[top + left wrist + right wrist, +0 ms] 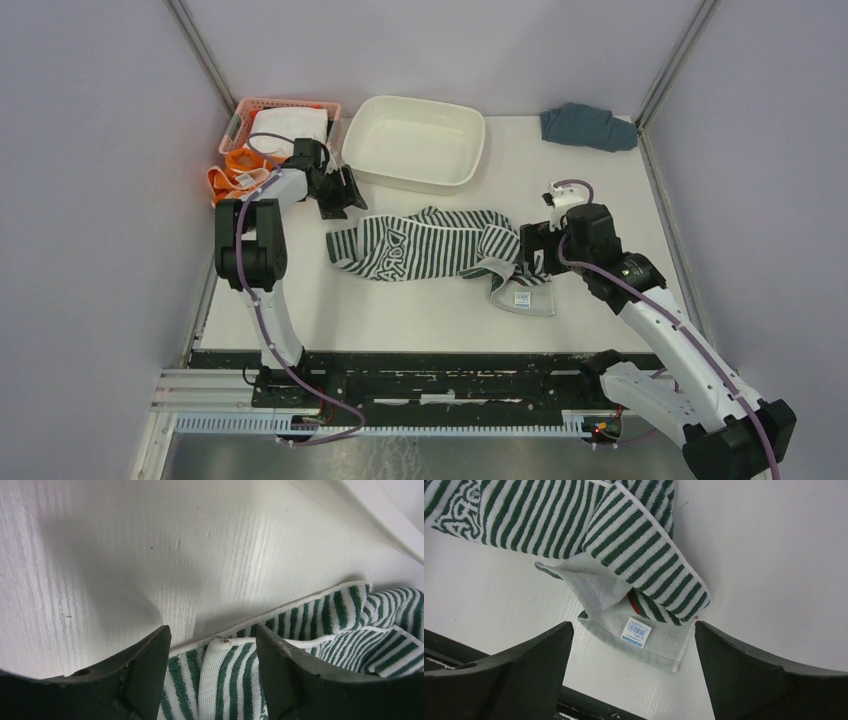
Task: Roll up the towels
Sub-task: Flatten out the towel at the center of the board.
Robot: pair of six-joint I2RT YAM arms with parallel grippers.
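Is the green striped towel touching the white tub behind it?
Apart. The top view shows a strip of bare table between the striped towel and the near rim of the white tub.

Pale grey walls box in a white table — metal corner posts

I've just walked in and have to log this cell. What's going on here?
Two robot arms are working on the dark green-and-white striped towel, which lies unrolled and rumpled in the middle of the white table. The left hand hangs open over its left end. The right hand, jaws wide, hovers over the right end, where a pale labelled corner shows. Neither grips it. The orange towel lies beside the pink plastic basket, untouched.
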